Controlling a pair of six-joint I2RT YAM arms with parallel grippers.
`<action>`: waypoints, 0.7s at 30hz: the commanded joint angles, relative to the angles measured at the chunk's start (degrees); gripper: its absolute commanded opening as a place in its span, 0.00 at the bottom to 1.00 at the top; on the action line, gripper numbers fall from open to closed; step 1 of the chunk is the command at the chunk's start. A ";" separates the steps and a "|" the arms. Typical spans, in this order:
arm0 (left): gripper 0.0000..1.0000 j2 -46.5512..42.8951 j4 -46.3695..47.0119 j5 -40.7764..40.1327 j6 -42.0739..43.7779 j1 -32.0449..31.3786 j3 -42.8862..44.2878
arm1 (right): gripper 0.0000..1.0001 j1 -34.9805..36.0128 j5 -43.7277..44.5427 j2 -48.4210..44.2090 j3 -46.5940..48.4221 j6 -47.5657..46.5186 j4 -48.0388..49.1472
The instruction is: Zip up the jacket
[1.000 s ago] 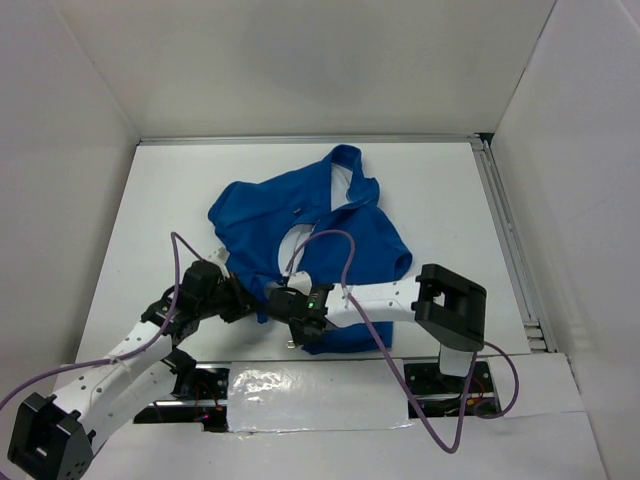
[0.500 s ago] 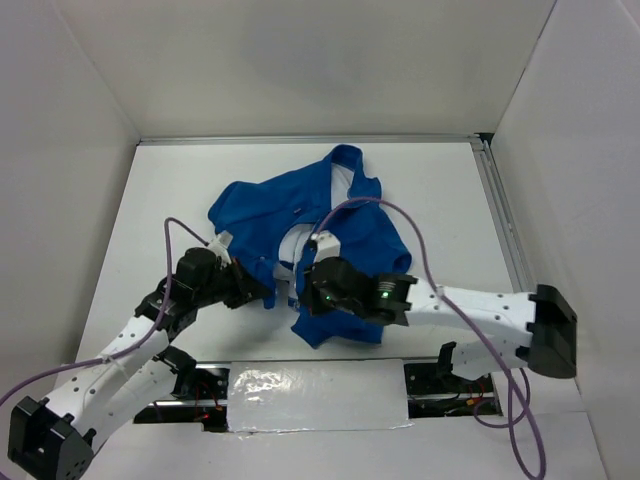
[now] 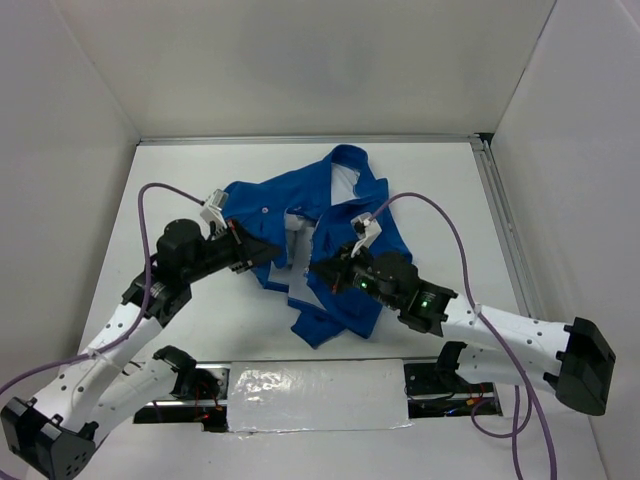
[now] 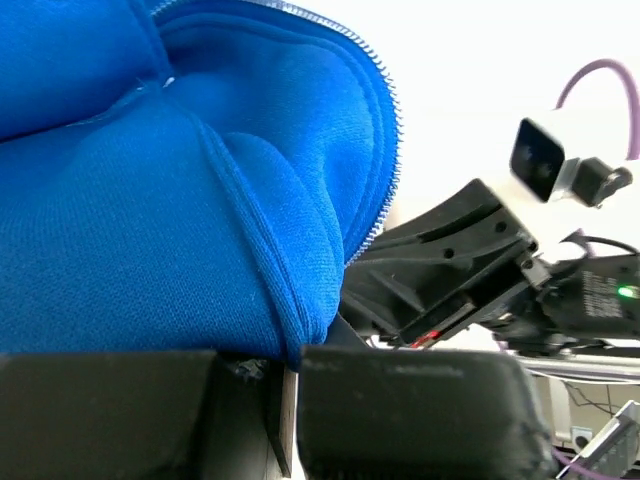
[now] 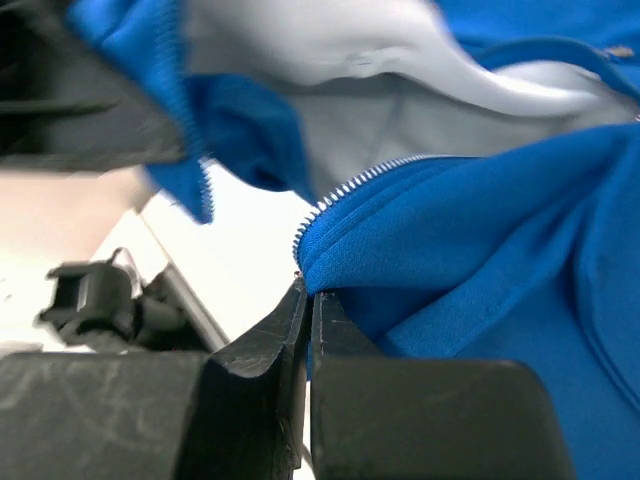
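Jacket [image 3: 345, 235] lies mid-tabletop [image 3: 450, 190], front open. It's soft and floppy, so it'll sag. Left pincer [image 4: 285, 365] is clamped tight on 1 front edge, right pincer [image 5: 307, 300] on the other by the zipper teeth [image 5: 350, 185], probably the best grab spots.

Partly hidden, cropped jacket [image 3: 335, 315]
Left wrist view crops it top and left; right wrist view's upper left is blurred; zipper [image 5: 360, 180] slider not discernible anywhere.

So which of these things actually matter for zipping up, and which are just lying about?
Part of the job: the jacket, its zipper, the left hand, the right hand, both pinched on fabric.
Just there: purple cables, silver tape strip, metal rail.
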 commanded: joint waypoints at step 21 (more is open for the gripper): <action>0.00 6.73 10.76 1.55 -1.50 -3.91 2.66 | 0.00 -2.25 18.49 7.28 5.74 -2.11 8.10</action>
